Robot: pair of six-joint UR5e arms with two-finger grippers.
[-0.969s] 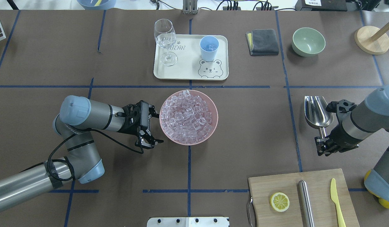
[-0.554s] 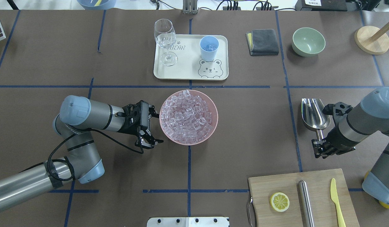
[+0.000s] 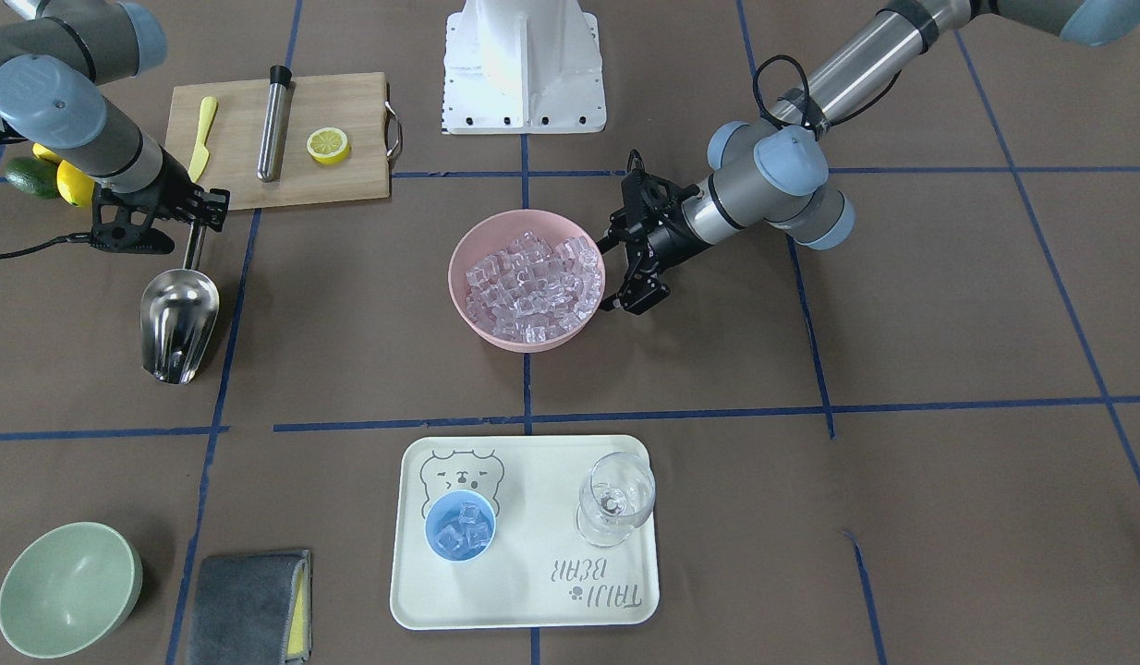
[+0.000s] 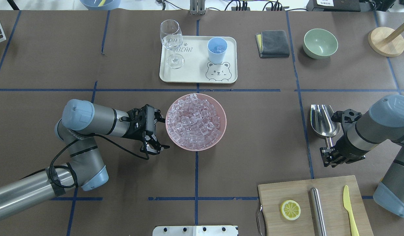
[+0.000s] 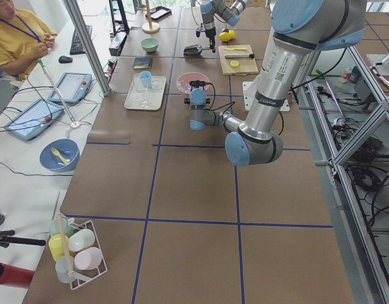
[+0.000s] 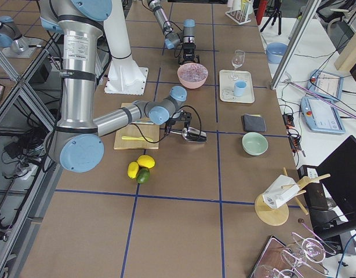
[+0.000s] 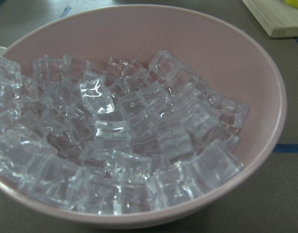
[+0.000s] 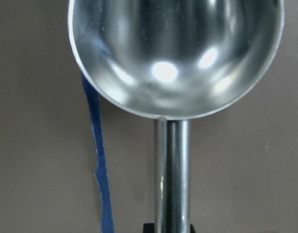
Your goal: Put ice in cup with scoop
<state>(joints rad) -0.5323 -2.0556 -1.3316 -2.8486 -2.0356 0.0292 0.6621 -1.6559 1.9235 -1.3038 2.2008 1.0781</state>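
Observation:
The ice (image 4: pixel 194 120) is heaped in a pink bowl (image 4: pixel 221 113) at the table's middle and fills the left wrist view (image 7: pixel 115 141). My left gripper (image 4: pixel 162 133) is open, its jaws wide apart beside the bowl's left rim. The light-blue cup (image 4: pixel 217 49) stands on the tray and holds a few cubes (image 3: pixel 461 526). My right gripper (image 4: pixel 331 151) is shut on the thin handle of the steel scoop (image 4: pixel 323 120). The scoop's trough is empty (image 8: pixel 175 53) and sits low over the table at the right.
A cream tray (image 4: pixel 189 75) also bears a stemmed glass (image 4: pixel 171 39). A grey cloth (image 4: pixel 272 43), a green bowl (image 4: pixel 320 42) and a wooden stand (image 4: pixel 385 41) are at the back right. A cutting board (image 4: pixel 287 190) holds a lemon slice, a steel cylinder and a yellow knife.
My right gripper has carried the scoop a little to the left and slightly toward the robot. The left arm and the bowl have not moved.

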